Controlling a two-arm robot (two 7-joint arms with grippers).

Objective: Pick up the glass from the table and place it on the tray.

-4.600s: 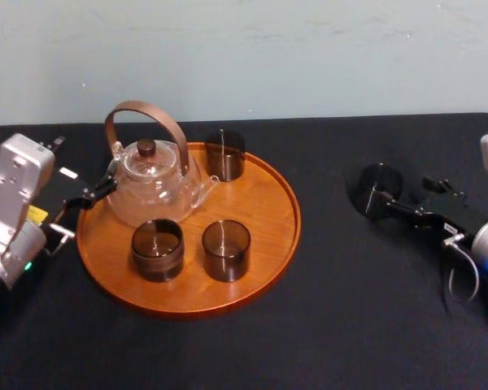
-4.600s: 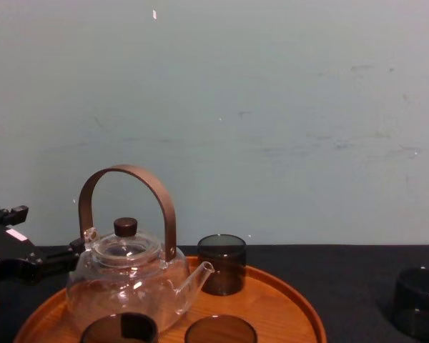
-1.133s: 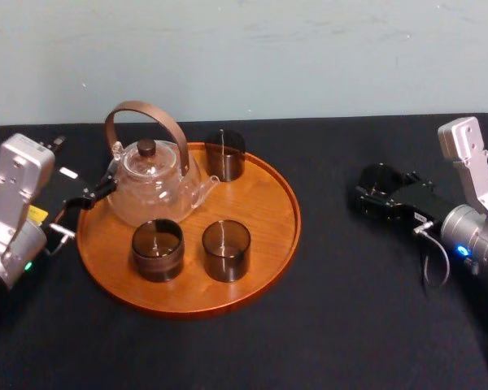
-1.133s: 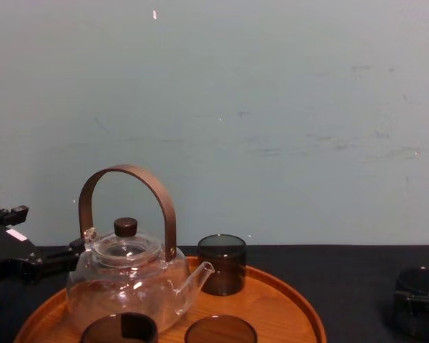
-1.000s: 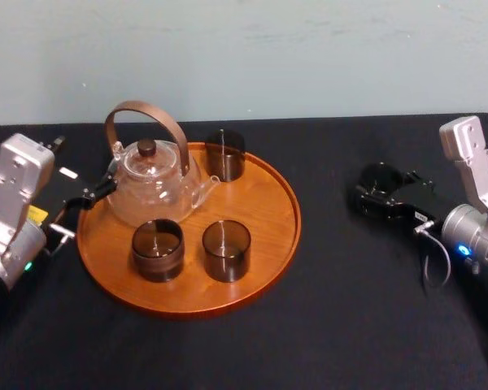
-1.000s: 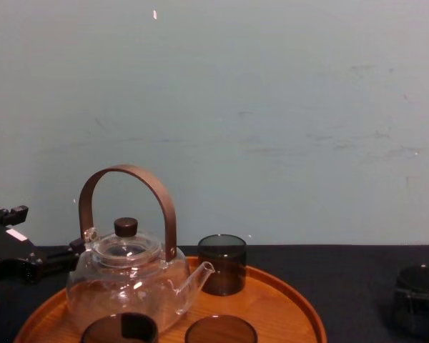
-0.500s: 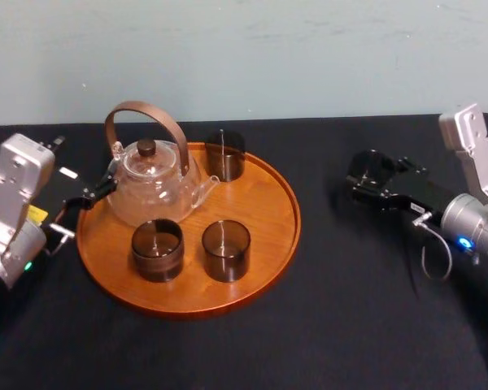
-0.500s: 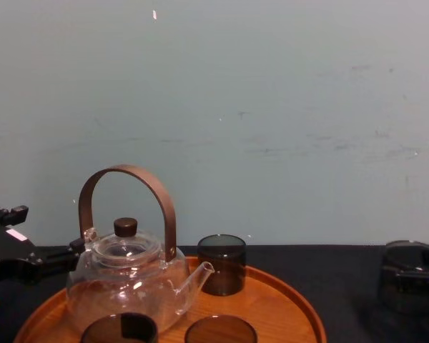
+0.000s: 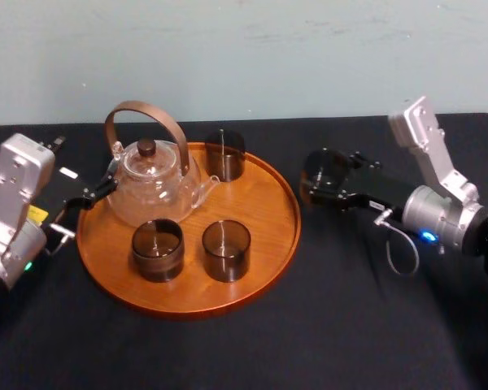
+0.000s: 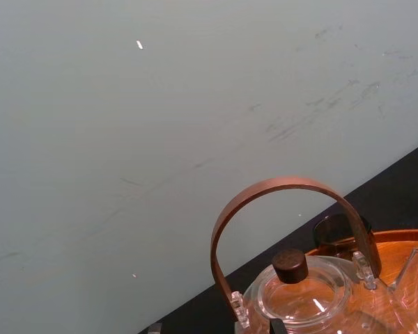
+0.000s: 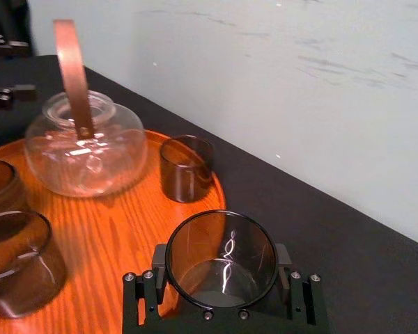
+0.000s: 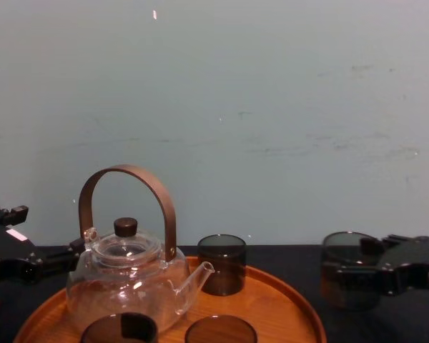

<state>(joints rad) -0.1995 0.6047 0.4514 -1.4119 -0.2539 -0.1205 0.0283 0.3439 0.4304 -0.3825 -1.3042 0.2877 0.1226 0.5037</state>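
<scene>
My right gripper (image 9: 328,180) is clamped on the glass (image 9: 324,166), one finger on each side of its wall, glass upright with the mouth up. In the right wrist view the glass (image 11: 221,259) sits right between the two black fingers (image 11: 158,270), rim clear and round, sides pinched by the pads. In the chest view the glass (image 12: 347,268) is held side-on by the right gripper (image 12: 357,273), which comes in from the right.

The glass is over the table (image 9: 350,309), just beside the right rim of the tray (image 9: 295,219), near it but not over the wood. I cannot tell whether its base is touching the table or just off it.

The tray lies left of the table's centre. On it: a glass teapot (image 9: 150,183) with a brown hoop handle at the tray's back left, one dark glass cup (image 9: 225,154) at the tray's back edge, and two more dark cups (image 9: 157,249) (image 9: 226,249) side by side at the tray's front. The right part of the tray is bare wood.

My left gripper (image 9: 98,191) is parked at the tray's left edge, just beside the teapot. Its fingers are wide apart. The left wrist view looks at the teapot handle (image 10: 285,209) and lid knob (image 10: 290,263) from close by
</scene>
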